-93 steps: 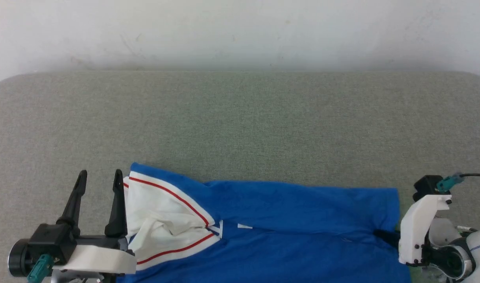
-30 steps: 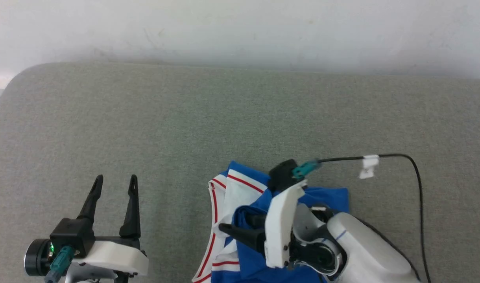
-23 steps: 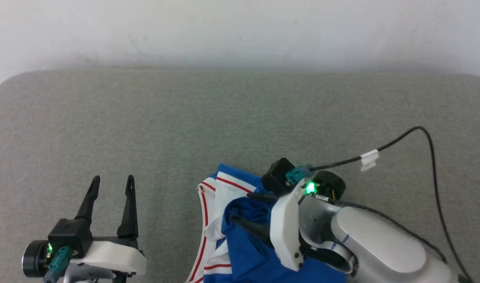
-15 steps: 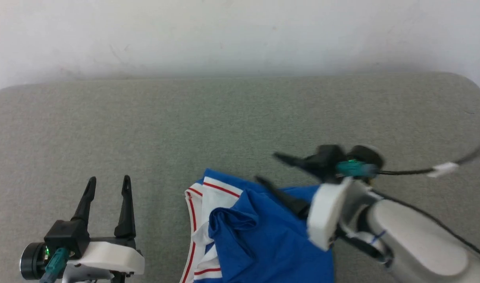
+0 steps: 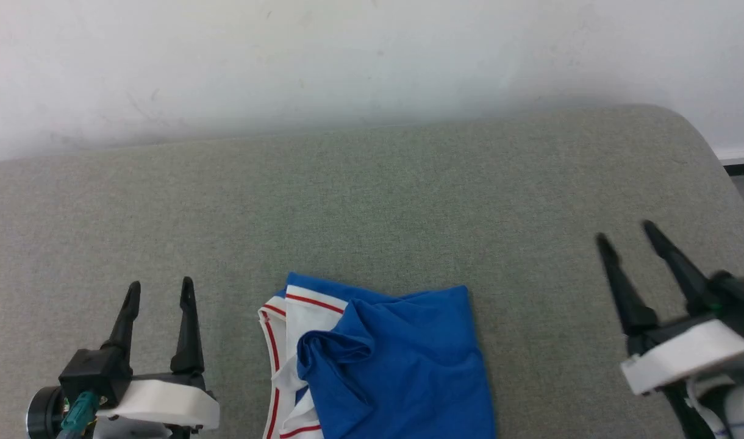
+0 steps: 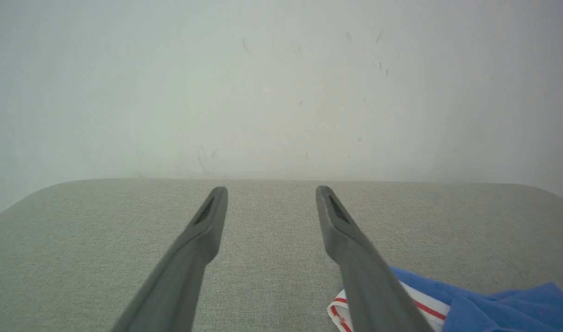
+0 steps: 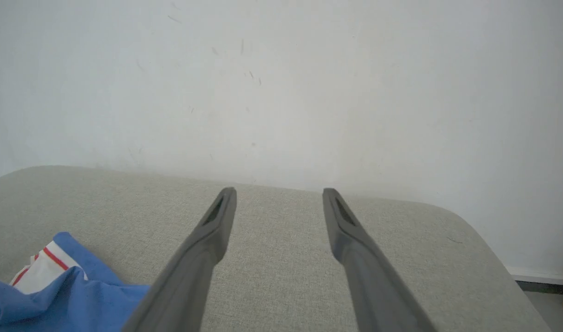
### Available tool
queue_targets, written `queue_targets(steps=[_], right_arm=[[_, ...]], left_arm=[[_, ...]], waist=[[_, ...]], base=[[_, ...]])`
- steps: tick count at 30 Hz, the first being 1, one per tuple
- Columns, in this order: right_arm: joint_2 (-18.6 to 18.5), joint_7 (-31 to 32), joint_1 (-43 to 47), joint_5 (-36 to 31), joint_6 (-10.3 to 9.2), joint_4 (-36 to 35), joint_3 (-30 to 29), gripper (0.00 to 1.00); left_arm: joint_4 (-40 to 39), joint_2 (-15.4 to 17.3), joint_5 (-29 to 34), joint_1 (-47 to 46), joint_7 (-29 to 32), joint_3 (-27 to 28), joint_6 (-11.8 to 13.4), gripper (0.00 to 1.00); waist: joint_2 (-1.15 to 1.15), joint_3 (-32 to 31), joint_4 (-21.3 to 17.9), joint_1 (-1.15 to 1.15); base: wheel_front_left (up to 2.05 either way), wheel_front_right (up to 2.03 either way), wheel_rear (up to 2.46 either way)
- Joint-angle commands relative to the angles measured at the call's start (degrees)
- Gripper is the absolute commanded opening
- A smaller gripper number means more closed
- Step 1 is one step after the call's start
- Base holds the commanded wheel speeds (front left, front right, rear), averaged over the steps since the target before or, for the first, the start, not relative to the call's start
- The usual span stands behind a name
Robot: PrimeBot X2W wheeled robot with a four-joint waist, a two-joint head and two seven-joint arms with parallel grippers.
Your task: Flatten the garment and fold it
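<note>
At 8 o'clock the left gripper point(image 5: 160, 281) is hovering, fingers spread, gripping nothing. At 6 o'clock the garment point(image 5: 402, 366) is lying folded on the pad point(image 5: 372, 195) (a red-striped white band point(image 5: 311, 305) showing at its left edge). At 4 o'clock the right gripper point(image 5: 624, 230) is hanging released, apart from it.

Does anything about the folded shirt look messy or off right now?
The garment is folded, but not neatly: its top blue layer bunches into a wrinkle at the left, and white red-striped trim pokes out beyond that edge.
</note>
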Motion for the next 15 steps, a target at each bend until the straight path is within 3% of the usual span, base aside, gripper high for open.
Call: queue_targets(steps=[1, 4, 8, 15], right_arm=[[1.19, 0.51, 1.72, -0.61, -0.05, -0.93, -2.29, 1.00], [4.46, 2.26, 4.90, 0.61, -0.05, -1.98, -9.54, 1.00], [7.30, 8.57, 6.75, 7.55, -0.05, 1.04, -17.91, 1.00], [8.61, 31.52, 5.98, 24.20, -0.05, 13.85, -21.33, 1.00]], left_arm=[[0.14, 0.13, -0.37, 0.36, -0.39, 0.31, 0.31, 1.00], [0.27, 0.16, -0.66, 0.40, -0.49, 0.75, 0.50, 1.00], [0.69, 0.07, -1.18, 0.57, -0.64, 1.25, 0.54, 1.00], [1.51, -0.17, -1.66, 0.30, -0.99, 1.42, -0.39, 1.00]], waist=[[0.00, 0.06, -0.22, 0.01], [0.00, 0.07, -0.43, 0.01], [0.00, 0.04, -0.32, 0.01], [0.00, -0.09, 1.46, 0.01]], base=[[0.00, 0.00, 0.00], [0.00, 0.00, 0.00], [0.00, 0.00, 0.00], [0.00, 0.00, 0.00]])
